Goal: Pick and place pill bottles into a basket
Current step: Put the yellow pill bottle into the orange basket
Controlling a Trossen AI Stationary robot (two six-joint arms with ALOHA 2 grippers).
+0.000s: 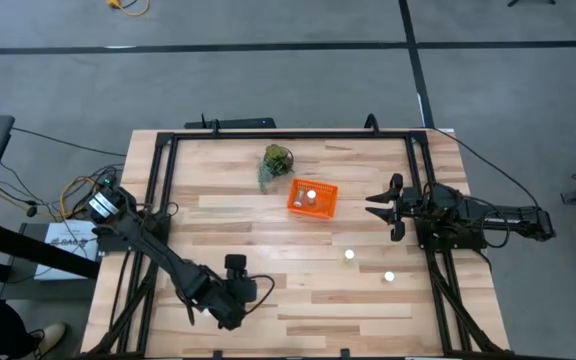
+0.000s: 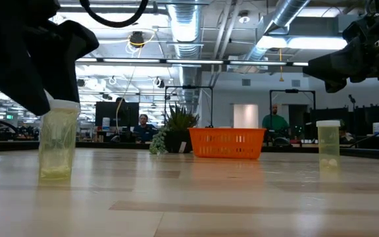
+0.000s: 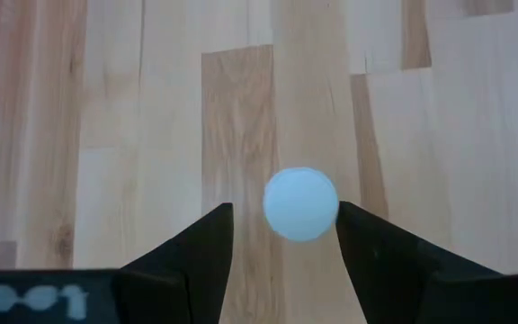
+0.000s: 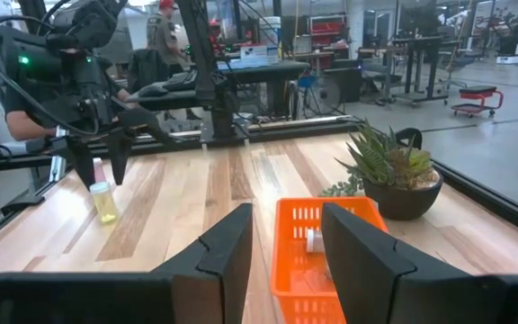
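Observation:
The orange basket (image 1: 320,207) stands right of the table's middle, with white-capped bottles (image 1: 311,196) inside; it also shows in the low view (image 2: 227,143) and the right wrist view (image 4: 288,261). Two pill bottles (image 1: 349,255) (image 1: 389,276) stand upright on the table's near right. My left gripper (image 3: 284,243) is open, pointing down over a yellowish bottle (image 2: 58,141) near the table's near edge. Its fingers stand on either side of the white cap (image 3: 301,203), just above it. The gripper (image 1: 236,290) hides this bottle in the high view. My right gripper (image 1: 380,206) is open and empty, just right of the basket.
A small potted green plant (image 1: 276,163) stands just beyond the basket toward the far edge. A black frame (image 1: 288,133) runs round the table's far and side edges. Bare wood lies between my left gripper and the basket. People sit in the room behind (image 2: 142,125).

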